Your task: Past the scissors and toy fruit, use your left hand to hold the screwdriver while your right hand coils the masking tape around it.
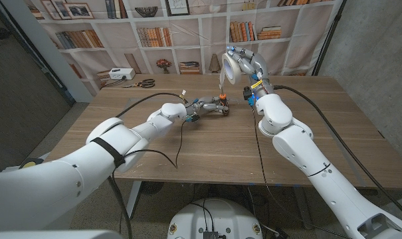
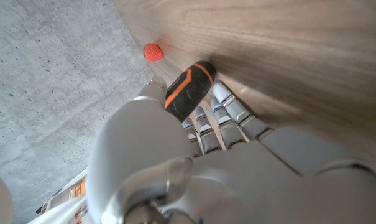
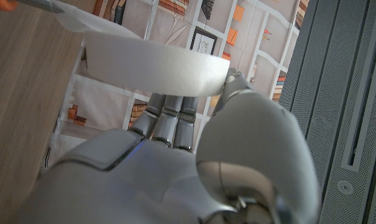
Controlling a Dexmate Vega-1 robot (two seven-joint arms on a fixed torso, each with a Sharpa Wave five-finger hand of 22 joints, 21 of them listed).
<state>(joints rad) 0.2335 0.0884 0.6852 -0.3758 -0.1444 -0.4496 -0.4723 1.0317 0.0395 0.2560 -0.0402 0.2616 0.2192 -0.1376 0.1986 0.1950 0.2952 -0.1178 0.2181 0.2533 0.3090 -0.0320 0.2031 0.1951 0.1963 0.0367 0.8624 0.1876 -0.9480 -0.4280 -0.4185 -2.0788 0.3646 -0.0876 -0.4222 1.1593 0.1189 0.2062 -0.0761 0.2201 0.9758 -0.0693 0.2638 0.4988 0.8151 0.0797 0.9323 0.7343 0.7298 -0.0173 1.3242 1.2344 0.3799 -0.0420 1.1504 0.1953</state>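
Wrapping step, I judge: the left hand (image 1: 210,106) is opening around the screwdriver (image 1: 222,102) low over the desk (image 1: 207,143) at centre, the right hand (image 1: 248,65) grips the tape (image 1: 229,66) raised at one o'clock — next, carry the roll round the shaft.

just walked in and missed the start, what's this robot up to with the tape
The robot's left hand is open around a black-and-orange screwdriver low over the wooden table. Its right hand holds a roll of masking tape raised above it, with a strip of tape running down toward the screwdriver, so wrapping looks underway. A pair of scissors lies at the table's far left, and a small red toy fruit sits near the screwdriver's handle end.
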